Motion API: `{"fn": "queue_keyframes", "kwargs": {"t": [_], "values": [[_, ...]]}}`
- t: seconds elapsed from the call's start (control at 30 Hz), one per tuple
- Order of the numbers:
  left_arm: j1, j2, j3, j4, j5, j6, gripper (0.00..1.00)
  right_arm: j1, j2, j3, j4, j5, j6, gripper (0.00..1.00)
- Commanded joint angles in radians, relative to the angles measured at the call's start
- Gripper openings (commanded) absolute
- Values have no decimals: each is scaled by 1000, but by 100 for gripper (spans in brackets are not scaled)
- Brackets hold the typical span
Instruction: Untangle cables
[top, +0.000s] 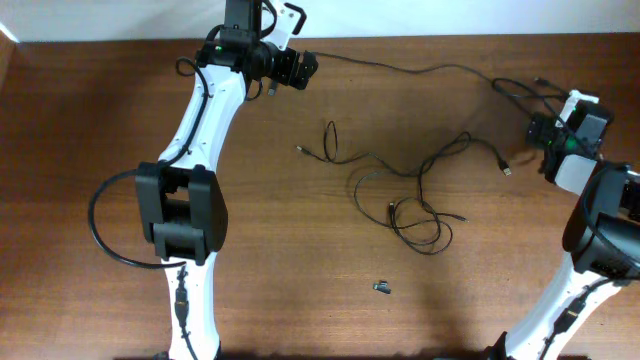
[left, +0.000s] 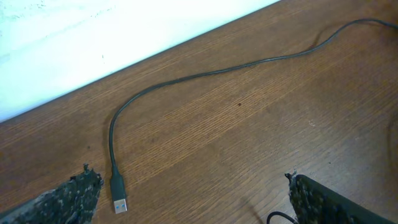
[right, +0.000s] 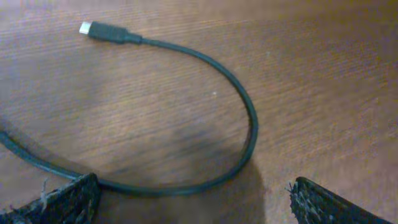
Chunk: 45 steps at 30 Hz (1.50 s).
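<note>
left hand (left: 196, 200) apart, empty, far edge | right hand (right: 189, 196) apart, empty, right side | cables (top: 416, 212) tangled mid-counter (top: 90, 110)

The cables (top: 420, 190) are spread on the table (top: 100, 100), tangled near its centre. One plug (left: 119, 202) is located beside the left gripper (top: 308, 68) at the far edge, another end beside the right gripper (top: 538, 135). A loose piece (top: 382, 288) is located before the tangle.

Overhead, the cables (top: 415, 170) cross at centre too finely to tell which lies on top; the dark piece (top: 382, 288) at 6 o'clock is too small to identify. One of them leaves the left wrist view at 2 o'clock.
</note>
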Motion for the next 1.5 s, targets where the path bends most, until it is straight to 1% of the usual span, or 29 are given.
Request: {"fn": "queue_keyframes", "kwargs": {"t": [0.0, 0.07, 0.17, 0.37, 0.4, 0.47, 0.57, 0.7, 0.77, 0.83, 0.87, 0.93, 1.0, 1.03, 1.1, 1.13, 1.17, 1.23, 1.27, 1.3, 1.33, 1.37, 1.4, 1.47], "values": [[3, -2, 3, 2, 15, -13, 99, 3, 126, -48, 27, 53, -42, 99], [3, -2, 3, 2, 15, -13, 99, 3, 177, -47, 121, 53, -46, 99], [3, -2, 3, 2, 15, -13, 99, 2, 224, -44, 201, 53, -45, 99], [3, -2, 3, 2, 15, -13, 99, 2, 238, -38, 396, 53, -45, 100], [3, -2, 3, 2, 15, -13, 99, 2, 238, -32, 406, 53, -45, 98], [3, -2, 3, 2, 15, -13, 99, 2, 238, -6, 414, 53, -45, 97], [3, -2, 3, 2, 15, -13, 99, 2, 235, 26, 444, 53, -45, 98], [3, -2, 3, 2, 15, -13, 99, 3, 159, 26, 439, 52, -45, 99], [3, -2, 3, 2, 15, -13, 99, 3, 74, 26, 385, 49, -46, 99], [3, -2, 3, 2, 15, -13, 99, 3, -27, 26, 297, 30, -66, 99], [3, -2, 3, 2, 15, -13, 99, 4, -85, 26, 225, 9, -95, 99], [5, -2, 3, 2, 15, -13, 99, 5, -210, 26, 63, 4, -101, 99], [5, -2, 3, 2, 15, -13, 99, 5, -303, 26, -58, 4, -101, 99], [5, -2, 3, 2, 15, -13, 99, 5, -382, 26, -177, 3, -101, 99], [4, -2, 3, 2, 15, -13, 99, 6, -469, 26, -328, -27, -100, 99], [4, -2, 3, 2, 15, -13, 99, 6, -508, 26, -406, -67, -93, 99], [4, -2, 3, 2, 15, -13, 99, 6, -550, 26, -493, -150, -93, 99], [4, -2, 3, 2, 15, -13, 99, 5, -633, 26, -679, -412, -93, 99], [4, -2, 3, 2, 15, -13, 99, 5, -657, 26, -734, -502, -93, 99], [4, -2, 3, 2, 15, -13, 99, 6, -678, 26, -802, -633, -93, 99], [4, -2, 3, 2, 15, -13, 99, 6, -682, 26, -845, -725, -55, 99], [4, -2, 3, 2, 15, -13, 99, 6, -681, 26, -882, -788, 42, 99], [4, -2, 3, 2, 15, -13, 99, 13, -679, 26, -916, -803, 110, 99], [4, -2, 3, 2, 15, -13, 99, 56, -679, 26, -962, -803, 156, 99]]}}
